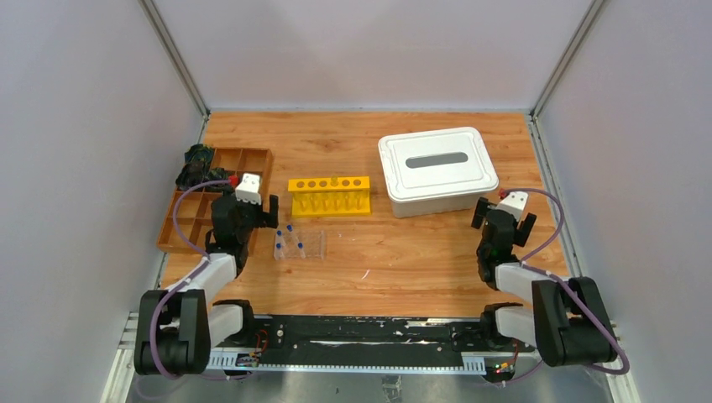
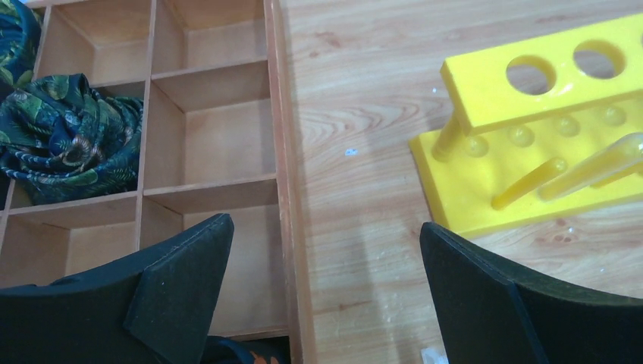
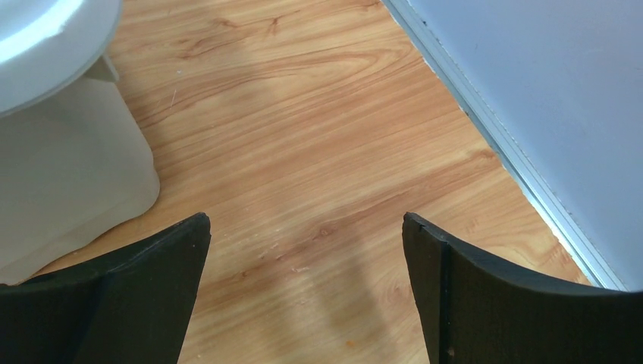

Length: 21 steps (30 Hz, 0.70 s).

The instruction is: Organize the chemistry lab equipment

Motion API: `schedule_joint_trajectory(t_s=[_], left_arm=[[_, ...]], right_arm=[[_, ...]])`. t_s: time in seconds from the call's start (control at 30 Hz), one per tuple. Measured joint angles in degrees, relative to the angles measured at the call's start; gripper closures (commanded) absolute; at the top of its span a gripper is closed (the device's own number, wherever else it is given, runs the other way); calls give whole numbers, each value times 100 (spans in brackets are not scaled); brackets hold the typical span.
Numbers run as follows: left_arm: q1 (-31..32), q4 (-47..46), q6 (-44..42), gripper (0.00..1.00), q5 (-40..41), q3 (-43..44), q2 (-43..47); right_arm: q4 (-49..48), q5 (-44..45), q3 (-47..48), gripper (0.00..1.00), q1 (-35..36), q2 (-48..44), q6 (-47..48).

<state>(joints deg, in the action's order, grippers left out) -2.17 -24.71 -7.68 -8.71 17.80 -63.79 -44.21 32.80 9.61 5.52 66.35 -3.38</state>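
Clear plastic rack (image 1: 300,244), long axis left-right, sits just right of left tool (image 2: 324,227); right tool (image 3: 303,220) well apart. Both tools wide open, holding nothing.

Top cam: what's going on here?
Nothing is held yet. The left claw, open and empty, hovers between the wooden tray and the yellow rack. The right claw, also open and empty, hovers over the table beside the white box. The clear rack with blue-capped tubes sits untouched by the left arm.
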Motion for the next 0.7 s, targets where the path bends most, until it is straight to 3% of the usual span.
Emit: schedule_joint_trajectory(t_s=[0.13, 0.47, 0.7], left_arm=[[-2, -975, 227, 0, 31, -376, -107], [2, -3126, 555, 0, 109, -715, -1325], [11, -3484, 553, 0, 76, -809, -1504]], right_arm=[[-284, -190, 28, 0, -31, 396, 26], [-551, -776, 181, 0, -37, 686, 275], [-1165, -1574, 181, 0, -39, 1508, 743]])
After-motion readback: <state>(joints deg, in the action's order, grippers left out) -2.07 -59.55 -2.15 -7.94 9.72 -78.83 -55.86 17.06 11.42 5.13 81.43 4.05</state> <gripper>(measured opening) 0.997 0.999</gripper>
